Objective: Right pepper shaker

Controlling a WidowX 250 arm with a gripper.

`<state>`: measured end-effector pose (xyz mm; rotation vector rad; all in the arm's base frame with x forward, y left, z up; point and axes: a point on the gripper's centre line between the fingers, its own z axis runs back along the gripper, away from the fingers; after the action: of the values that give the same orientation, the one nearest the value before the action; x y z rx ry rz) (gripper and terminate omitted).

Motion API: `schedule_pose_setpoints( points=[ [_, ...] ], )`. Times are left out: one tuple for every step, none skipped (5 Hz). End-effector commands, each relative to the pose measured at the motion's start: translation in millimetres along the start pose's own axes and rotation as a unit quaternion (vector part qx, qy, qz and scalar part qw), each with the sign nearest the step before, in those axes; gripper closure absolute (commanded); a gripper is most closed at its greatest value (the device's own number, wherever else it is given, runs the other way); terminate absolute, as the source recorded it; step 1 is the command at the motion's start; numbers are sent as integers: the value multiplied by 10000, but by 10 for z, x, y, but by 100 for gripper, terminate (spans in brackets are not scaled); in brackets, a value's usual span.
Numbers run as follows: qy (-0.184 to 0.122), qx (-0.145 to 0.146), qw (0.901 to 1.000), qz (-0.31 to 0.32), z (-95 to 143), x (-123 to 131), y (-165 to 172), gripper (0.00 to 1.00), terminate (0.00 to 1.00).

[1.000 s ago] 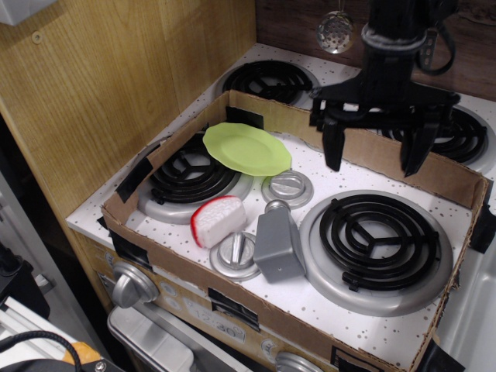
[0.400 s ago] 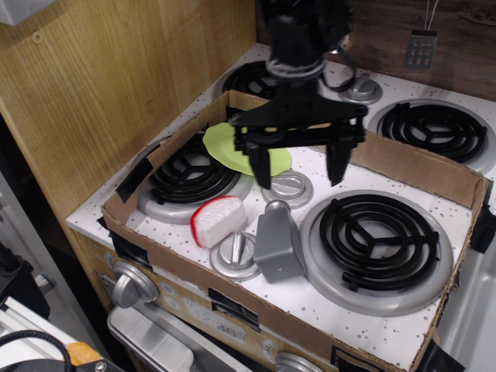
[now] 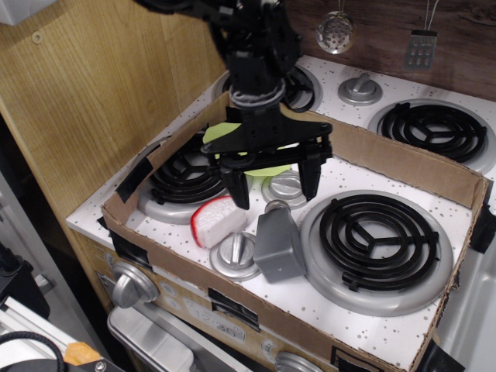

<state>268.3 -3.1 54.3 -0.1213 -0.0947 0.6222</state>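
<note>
I am hovering my black claw, fingers spread wide and empty, above the toppled matte grey plastic pepper shaker lying between the burners, judging that descending to grasp comes next

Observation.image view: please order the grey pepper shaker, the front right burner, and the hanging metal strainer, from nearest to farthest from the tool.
1. Small grey plastic pepper shaker, lying just below the open black tool.
2. Black coil burner, front right of the box.
3. Round metal strainer, hanging on the back wall.
</note>
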Motion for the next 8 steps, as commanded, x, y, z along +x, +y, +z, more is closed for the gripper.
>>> schedule_pose_setpoints(
  points=[
    [-36,-260,9995,161,-40,26,10,0,0],
    [-2,-367,9992,173,-141,15,12,0,0],
    [2,-419,9989,210,-209,-15,23,0,0],
    [23,-462,9987,228,-270,-30,8,0,0],
    [58,-525,9983,229,-343,-40,5,0,0],
    [118,-498,9983,292,-372,-55,-11,0,0],
    [198,-523,9979,330,-403,-61,-1,100,0],
    [164,-465,9982,337,-366,-57,-24,100,0]
  ],
)
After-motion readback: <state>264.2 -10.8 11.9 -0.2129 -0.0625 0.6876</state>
